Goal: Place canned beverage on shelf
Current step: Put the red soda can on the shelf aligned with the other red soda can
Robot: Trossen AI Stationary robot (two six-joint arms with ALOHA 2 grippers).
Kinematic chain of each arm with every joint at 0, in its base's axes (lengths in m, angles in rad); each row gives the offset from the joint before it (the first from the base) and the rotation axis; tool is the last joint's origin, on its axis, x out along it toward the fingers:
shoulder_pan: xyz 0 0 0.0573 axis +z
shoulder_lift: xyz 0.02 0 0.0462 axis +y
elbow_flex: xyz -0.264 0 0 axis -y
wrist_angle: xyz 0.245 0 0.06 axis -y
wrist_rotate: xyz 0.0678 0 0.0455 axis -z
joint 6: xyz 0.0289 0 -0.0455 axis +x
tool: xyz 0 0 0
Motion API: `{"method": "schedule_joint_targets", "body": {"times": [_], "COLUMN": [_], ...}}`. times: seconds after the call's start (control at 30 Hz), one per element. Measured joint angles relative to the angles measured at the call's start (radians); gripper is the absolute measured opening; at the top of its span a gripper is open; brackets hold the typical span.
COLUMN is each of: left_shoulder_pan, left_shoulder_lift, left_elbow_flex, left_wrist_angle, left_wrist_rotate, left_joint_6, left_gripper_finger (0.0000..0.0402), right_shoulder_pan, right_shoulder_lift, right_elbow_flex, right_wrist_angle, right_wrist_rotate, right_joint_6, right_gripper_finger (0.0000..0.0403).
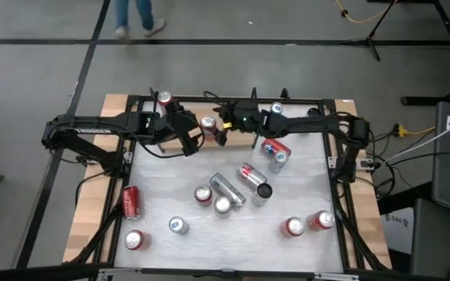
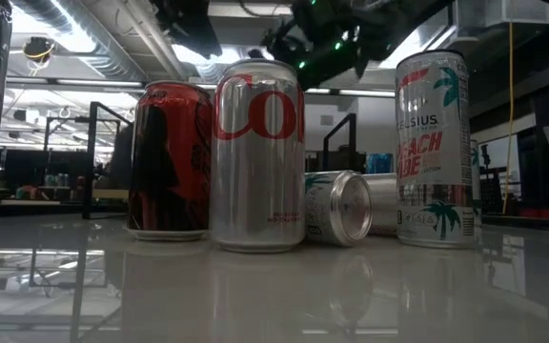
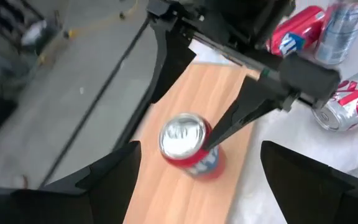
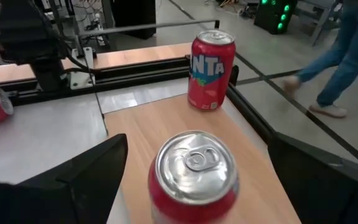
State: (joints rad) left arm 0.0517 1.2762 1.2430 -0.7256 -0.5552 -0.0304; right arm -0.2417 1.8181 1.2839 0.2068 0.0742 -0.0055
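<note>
— Where are your grippers?

— Both at the far edge of the table, over the shelf point(image 4: 166, 124). My right gripper point(image 1: 219, 129) has its fingers spread wide, one on each side of a red can point(image 4: 194, 175) that stands upright on the wooden board; I'm not squeezing it.

— And the left?

— My left gripper point(image 1: 191, 145) hovers close by, fingers apart too, gripping nothing, looking down at that same can.

— Anything else on the board?

— A red Fanta can point(image 4: 211, 71), upright, farther along near the black rail. More cans remain on the white tabletop point(image 1: 295, 187), some standing, some lying down.
</note>
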Motion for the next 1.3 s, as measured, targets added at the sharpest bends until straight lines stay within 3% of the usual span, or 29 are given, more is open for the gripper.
{"method": "schedule_joint_targets", "body": {"times": [0.17,0.47,0.73,1.17,1.3], "left_shoulder_pan": [0.016,0.162,0.239,0.308,0.336], "left_shoulder_lift": [0.000,0.000,0.000,0.001,0.001], "left_elbow_flex": [0.000,0.000,0.000,0.000,0.000], "left_wrist_angle": [0.084,0.131,0.209,0.221,0.230], "left_wrist_rotate": [0.016,0.361,0.278,0.288,0.360], "left_joint_6": [0.181,0.372,0.382,0.250,0.242], "left_gripper_finger": [0.0324,0.0324,0.0324,0.0324,0.0324], "right_shoulder_pan": [0.000,0.000,0.000,0.000,0.000], "right_shoulder_lift": [-0.127,-0.353,-0.464,-0.475,-0.475], "right_elbow_flex": [0.000,0.000,0.000,-0.001,-0.001], "right_wrist_angle": [-0.175,-0.431,-0.541,-0.585,-0.585], "right_wrist_rotate": [0.004,0.021,0.022,0.021,0.021], "right_joint_6": [-0.001,-0.001,0.000,0.001,0.001], "right_gripper_finger": [0.0379,0.0379,0.0379,0.0379,0.0379]}}
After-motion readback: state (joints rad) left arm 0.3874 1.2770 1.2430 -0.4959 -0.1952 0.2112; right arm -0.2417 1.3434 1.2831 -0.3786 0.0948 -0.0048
